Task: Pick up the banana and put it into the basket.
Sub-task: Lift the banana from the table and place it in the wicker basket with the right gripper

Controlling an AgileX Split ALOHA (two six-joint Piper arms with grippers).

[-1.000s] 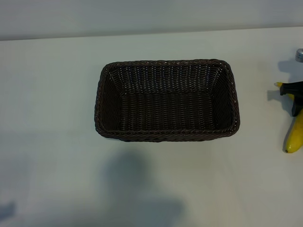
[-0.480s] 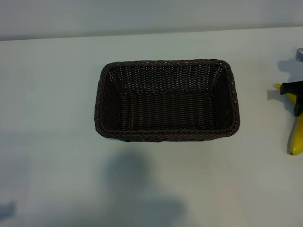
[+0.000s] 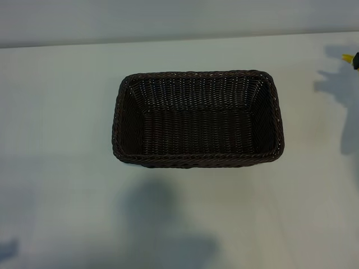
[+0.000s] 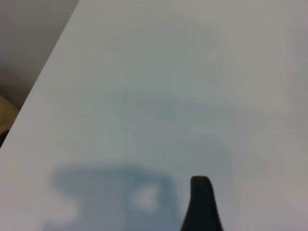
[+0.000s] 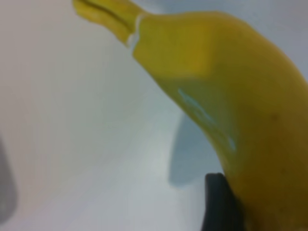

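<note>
The dark brown wicker basket [image 3: 197, 158] stands empty in the middle of the white table. Only the yellow stem tip of the banana [image 3: 349, 56] shows at the far right edge of the exterior view, next to a black bit of my right gripper [image 3: 356, 60]. In the right wrist view the banana [image 5: 231, 96] fills the picture, off the table with its shadow beneath. A dark finger [image 5: 219, 204] presses against its side, so the right gripper is shut on it. One dark fingertip [image 4: 201, 199] of the left gripper hangs over bare table, holding nothing.
The white table [image 3: 61, 140] spreads round the basket on all sides. Its far edge meets a pale wall [image 3: 168, 19]. In the left wrist view a table edge [image 4: 43, 82] runs close by.
The right gripper closed on the banana and lifted it off the table. It went straight up, almost out of the exterior view. The basket has not moved.
</note>
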